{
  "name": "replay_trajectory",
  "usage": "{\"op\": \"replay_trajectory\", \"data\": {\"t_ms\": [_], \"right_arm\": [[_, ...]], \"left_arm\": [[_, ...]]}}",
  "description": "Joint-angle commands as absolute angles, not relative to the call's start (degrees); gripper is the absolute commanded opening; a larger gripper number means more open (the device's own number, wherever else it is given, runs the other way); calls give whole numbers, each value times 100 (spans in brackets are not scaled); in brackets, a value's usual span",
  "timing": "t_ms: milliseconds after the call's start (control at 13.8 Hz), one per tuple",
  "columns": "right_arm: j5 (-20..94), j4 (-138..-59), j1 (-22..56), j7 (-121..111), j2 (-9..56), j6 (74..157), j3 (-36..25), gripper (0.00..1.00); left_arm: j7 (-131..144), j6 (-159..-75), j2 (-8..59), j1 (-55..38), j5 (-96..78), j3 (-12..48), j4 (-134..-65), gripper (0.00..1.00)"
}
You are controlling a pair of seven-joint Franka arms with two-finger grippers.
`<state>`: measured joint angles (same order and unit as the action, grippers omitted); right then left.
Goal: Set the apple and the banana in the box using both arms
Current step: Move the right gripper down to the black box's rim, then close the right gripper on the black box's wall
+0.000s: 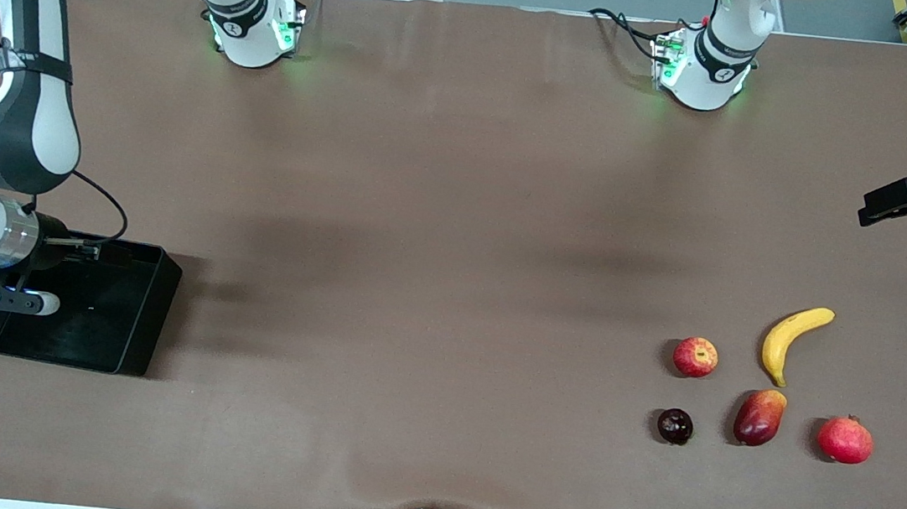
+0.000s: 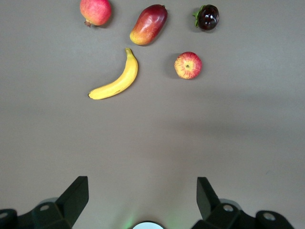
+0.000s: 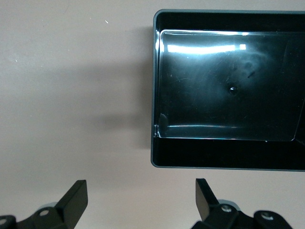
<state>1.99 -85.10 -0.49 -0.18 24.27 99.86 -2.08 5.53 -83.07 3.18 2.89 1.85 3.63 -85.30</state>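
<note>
The apple point(image 1: 696, 357) and banana point(image 1: 792, 341) lie close together on the desk point(image 1: 439, 228) toward the left arm's end, the black box point(image 1: 129, 313) at the other. Both the left gripper point(image 2: 143, 200) and right gripper point(image 3: 142, 200) hang with fingers apart, holding nothing.

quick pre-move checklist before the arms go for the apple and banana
1. Left gripper open and empty, up over bare table near the fruit: ok.
2. Right gripper open and empty, by the box: ok.
3. Apple free to grasp, apart from the banana and the dark fruit: ok.
4. Banana lying flat, its lower tip close to the mango but not touching: ok.
5. Box empty, ready to receive fruit: ok.
6. Fruit within the right arm's reach, at the left arm's end of the table: cannot tell.
</note>
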Motion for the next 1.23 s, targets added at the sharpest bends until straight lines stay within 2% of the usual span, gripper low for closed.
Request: {"op": "replay_trajectory", "data": {"t_ms": [0, 218, 435, 726, 1161], "right_arm": [[176, -8525, -70, 0, 2355, 9993, -184, 100], [176, -8604, -88, 9, 2373, 10343, -185, 100], [167, -8964, -97, -9, 2399, 11089, -185, 100], [114, -9044, -70, -9, 2794, 11591, -185, 100], [79, -9114, -27, -9, 3189, 11742, -185, 100]], "left_arm": [[492, -8270, 343, 281, 211, 369, -8455, 100], [492, -8271, 343, 281, 211, 378, -8455, 100], [492, -8271, 343, 281, 211, 369, -8455, 100], [501, -8271, 343, 281, 211, 369, -8464, 100], [492, -8271, 343, 281, 211, 369, -8464, 100]]}}
